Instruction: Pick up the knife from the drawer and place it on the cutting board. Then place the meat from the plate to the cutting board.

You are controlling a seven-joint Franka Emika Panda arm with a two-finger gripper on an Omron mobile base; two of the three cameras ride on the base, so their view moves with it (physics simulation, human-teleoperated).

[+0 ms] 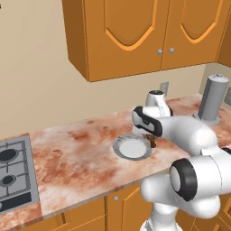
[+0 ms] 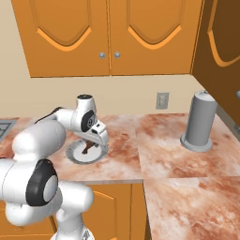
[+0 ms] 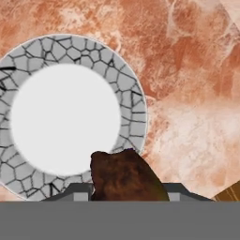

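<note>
Left base view: your gripper (image 1: 151,140) hung at the right rim of the plate (image 1: 122,151) on the table (image 1: 76,158), a brown lump of meat (image 1: 152,141) at its tip. Right base view: the meat (image 2: 87,149) sat between the jaws, just above the plate (image 2: 75,154). Hand view: the jaws stood part-closed on the meat (image 3: 125,177), the plate (image 3: 117,70) lying beyond; you judged the cutting board lay elsewhere.

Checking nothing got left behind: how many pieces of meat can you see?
1: the meat sits between the gripper fingers, just over the plate rim. Others may be hidden.
</note>
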